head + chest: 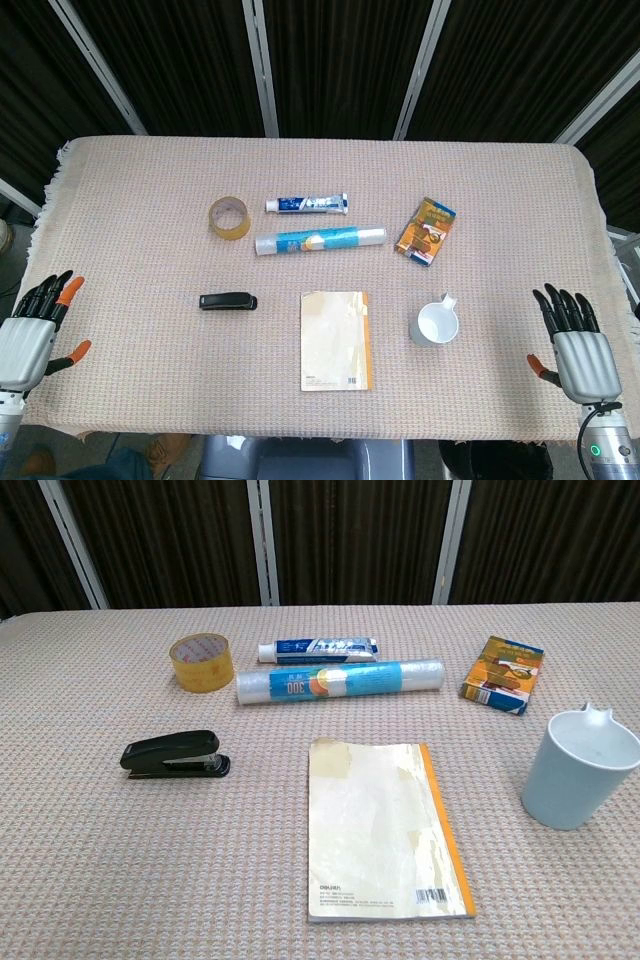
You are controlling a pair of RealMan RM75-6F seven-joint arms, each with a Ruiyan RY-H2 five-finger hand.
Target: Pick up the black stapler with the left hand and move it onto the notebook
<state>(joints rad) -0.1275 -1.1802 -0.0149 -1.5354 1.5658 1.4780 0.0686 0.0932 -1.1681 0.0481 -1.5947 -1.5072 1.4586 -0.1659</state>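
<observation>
I am looking down on the surface [140, 190], a wide cloth-covered top with fringed edges, and nothing of the job is done yet: the stapler is lying untouched and the whole pick, carry and set-down is still ahead of me. The notebook [336, 340] is lying flat near the front middle, closed, with its orange spine on the right. My left hand [28, 335] is hovering at the front left corner, fingers spread and holding nothing; my right hand [578, 350] is mirroring it at the front right corner, also spread and empty. Neither hand is showing in the chest view.

Further back, a roll of plastic wrap [340, 681] is lying crosswise with a toothpaste tube [317, 649] just behind it. A white cup [577, 768] is standing right of the notebook, a small box [503, 674] beyond it, and a tape roll [201, 662] at the back left.

The stapler [228, 301] is resting left of the notebook, apart from it, long side across my view. I am judging the cloth between my left hand and the stapler open, and the short path to the notebook unobstructed; the front edge is near, so I am planning to stay inboard.
</observation>
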